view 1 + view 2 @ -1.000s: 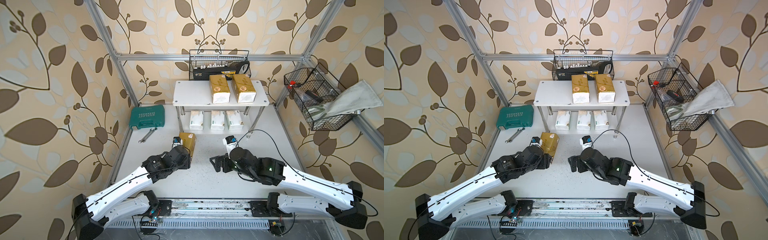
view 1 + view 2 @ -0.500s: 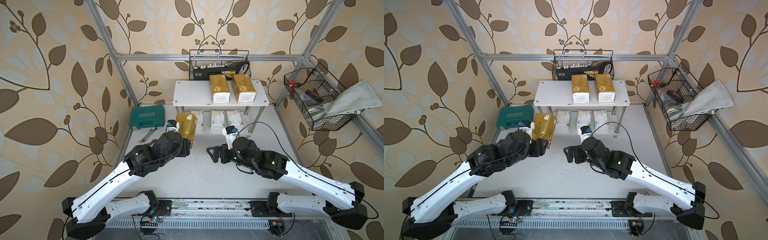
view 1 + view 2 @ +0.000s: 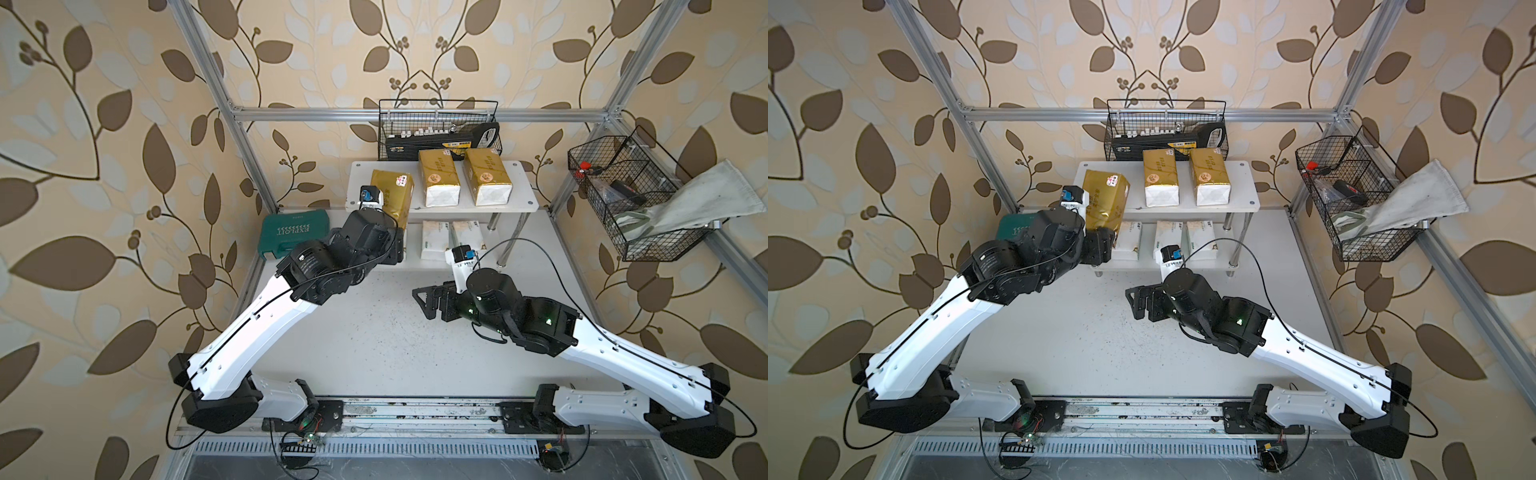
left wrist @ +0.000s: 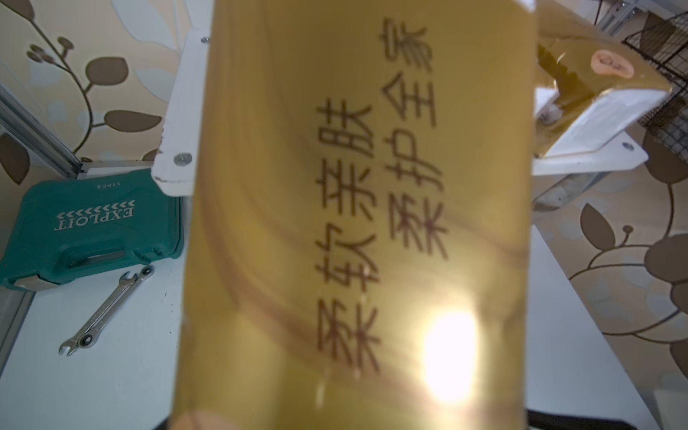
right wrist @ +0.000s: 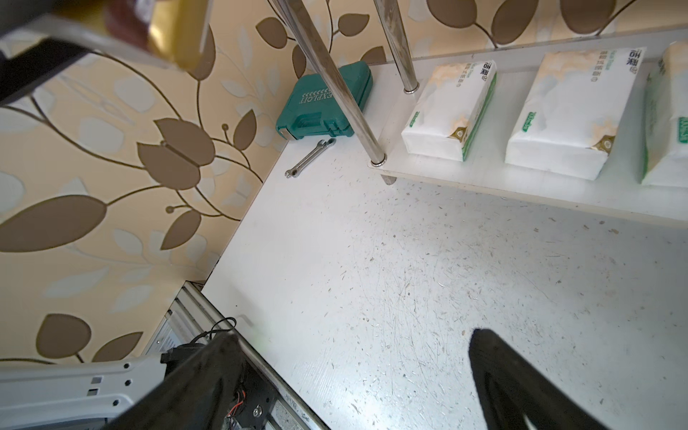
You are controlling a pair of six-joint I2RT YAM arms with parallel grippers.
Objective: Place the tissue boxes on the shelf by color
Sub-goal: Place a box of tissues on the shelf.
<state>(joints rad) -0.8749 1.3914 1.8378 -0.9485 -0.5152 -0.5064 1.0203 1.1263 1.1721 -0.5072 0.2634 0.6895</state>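
Backdrop: beige wallpaper with brown leaves on every wall, and aluminium frame posts at the corners.
Surface: white, speckled tabletop carrying the shelf at its far side.
Shelf: small two-tier rack of white boards on chrome legs, seen in both top views.
Top board: two shiny gold tissue packs with white ends lie side by side with their white ends facing the arms.
Lower board: three white tissue packs with green print lie in a row, apart from one another.
Third gold tissue pack: over the left end of the top board, tilted, with its near end past the front edge. It is just beside the middle gold pack. Whether it rests on the board cannot be told.
Left gripper: pinching the near end of the third gold tissue pack, which fills the left wrist view. The fingers themselves are hidden.
Right gripper: jaws spread with nothing between them, above the bare surface in front of the shelf.
Teal plastic tool case: on the surface left of the shelf.
Steel wrench: on the surface beside the case.
Black wire baskets: hung on the frame, one behind the shelf and one to the right.
Grey cloth: draped out of the right basket.
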